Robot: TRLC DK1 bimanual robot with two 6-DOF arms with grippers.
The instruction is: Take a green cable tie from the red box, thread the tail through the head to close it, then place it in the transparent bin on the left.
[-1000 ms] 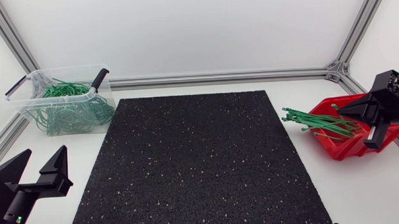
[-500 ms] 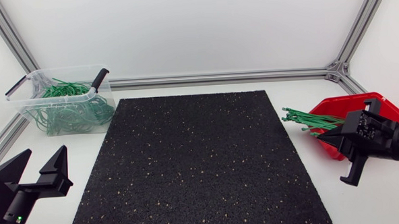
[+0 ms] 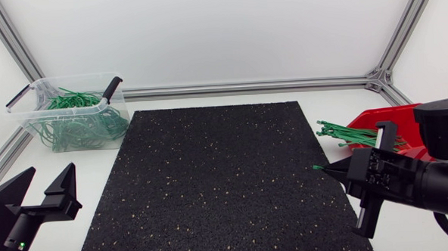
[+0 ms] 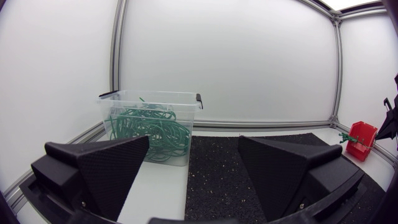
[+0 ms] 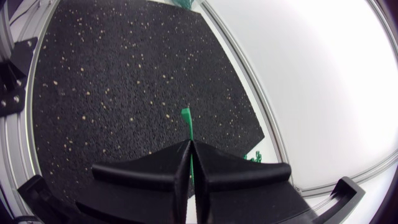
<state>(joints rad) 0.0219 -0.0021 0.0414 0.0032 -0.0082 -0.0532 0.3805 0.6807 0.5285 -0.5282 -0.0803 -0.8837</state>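
The right pincer is clamped on a green cable tie. The tie's free end pokes straight ahead of the tips, and its long axis points left over the mat's right edge. The red box lies just behind. The left pincer, fingers apart, waits at the tabletop's near-left corner, well apart. The clear bin sits at the far-left corner.

The white table carries a black speckled mat that covers its middle, from near the far edge down to the near edge. A transparent bin stands on the bare white surface at the far left corner, just beside the mat's corner. A red box sits at the right edge, apart from the mat.
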